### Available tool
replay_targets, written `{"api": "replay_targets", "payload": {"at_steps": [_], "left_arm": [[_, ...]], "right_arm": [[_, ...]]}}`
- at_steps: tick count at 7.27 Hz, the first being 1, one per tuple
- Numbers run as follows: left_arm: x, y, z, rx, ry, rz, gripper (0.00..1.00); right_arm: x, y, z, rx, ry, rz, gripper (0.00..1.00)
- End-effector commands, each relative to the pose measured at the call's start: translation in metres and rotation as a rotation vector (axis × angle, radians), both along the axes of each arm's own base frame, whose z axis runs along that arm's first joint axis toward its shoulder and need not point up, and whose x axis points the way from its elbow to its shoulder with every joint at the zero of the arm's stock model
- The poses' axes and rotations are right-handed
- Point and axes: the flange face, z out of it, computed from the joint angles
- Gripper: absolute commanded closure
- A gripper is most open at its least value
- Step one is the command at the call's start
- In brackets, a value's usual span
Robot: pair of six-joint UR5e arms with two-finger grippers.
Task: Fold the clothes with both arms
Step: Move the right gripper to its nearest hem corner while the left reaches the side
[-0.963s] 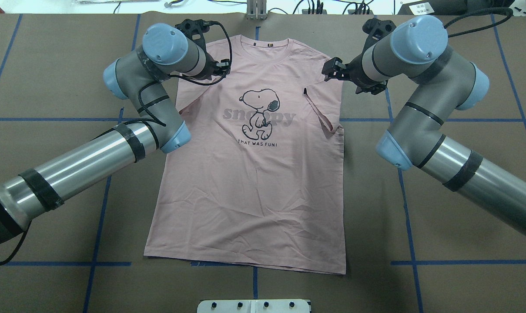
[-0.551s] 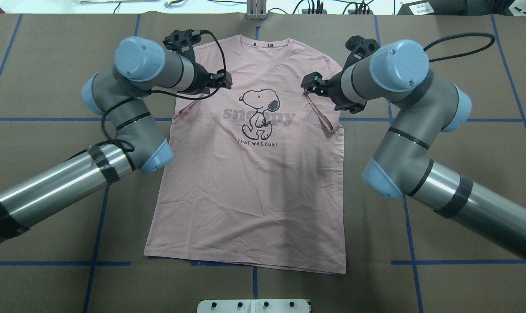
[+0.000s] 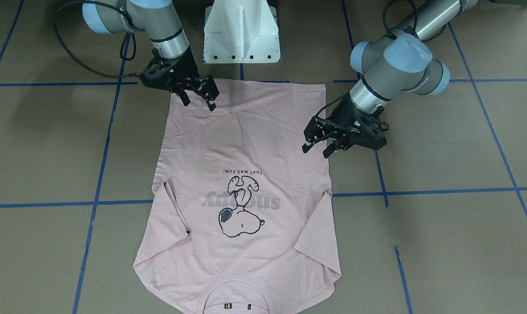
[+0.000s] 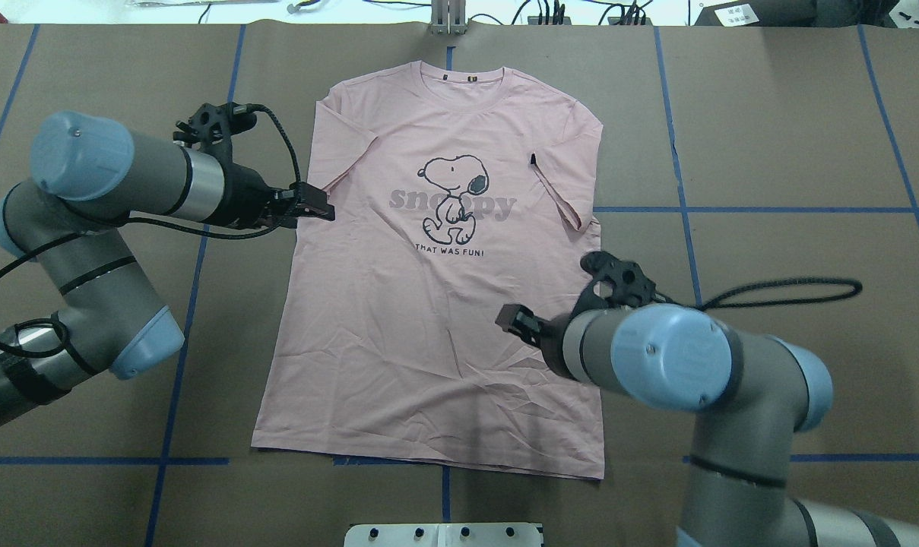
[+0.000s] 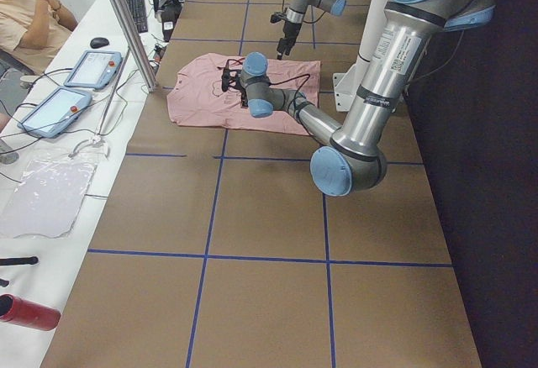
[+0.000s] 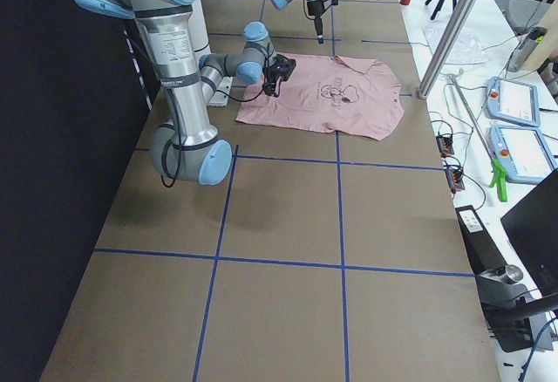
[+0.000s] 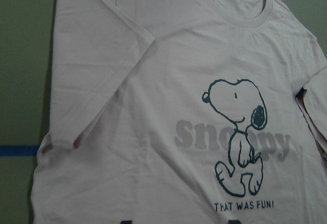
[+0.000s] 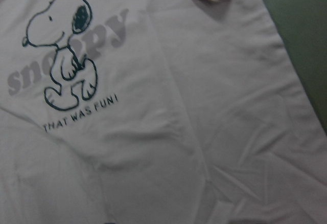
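The pale pink T-shirt lies flat and face up on the brown table, collar at the far side, dog outline and lettering showing. Both short sleeves lie folded inward over the front. My left gripper is open and empty, raised over the shirt's left edge beside the folded sleeve; in the front-facing view its fingers stand apart. My right gripper is open and empty above the shirt's lower right part; the front-facing view shows it near the hem. Both wrist views show the shirt and some bare table.
The white pedestal base stands at the robot's side of the shirt hem. Blue tape lines cross the table. A white plate sits at the near edge. A metal post, tablets and a seated operator are beyond the far side.
Both grippers have pulled away from the shirt's shoulders toward the robot. The left one moved out to the shirt's left edge; the right one moved down toward the hem. The sleeves stay folded in.
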Motion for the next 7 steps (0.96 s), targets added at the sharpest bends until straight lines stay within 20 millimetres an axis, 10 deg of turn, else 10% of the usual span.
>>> {"api": "replay_targets", "payload": {"at_steps": [1,7], "left_arm": [[-0.006,0.006,0.007,-0.004,-0.006,-0.008,0.27],[-0.005,0.005,0.003,0.000,-0.003,-0.010,0.25]], "right_arm": [[-0.010,0.087,0.026,-0.105,0.114,0.054,0.15],[-0.027,0.121,0.050,-0.225,0.206,0.098,0.27]]}}
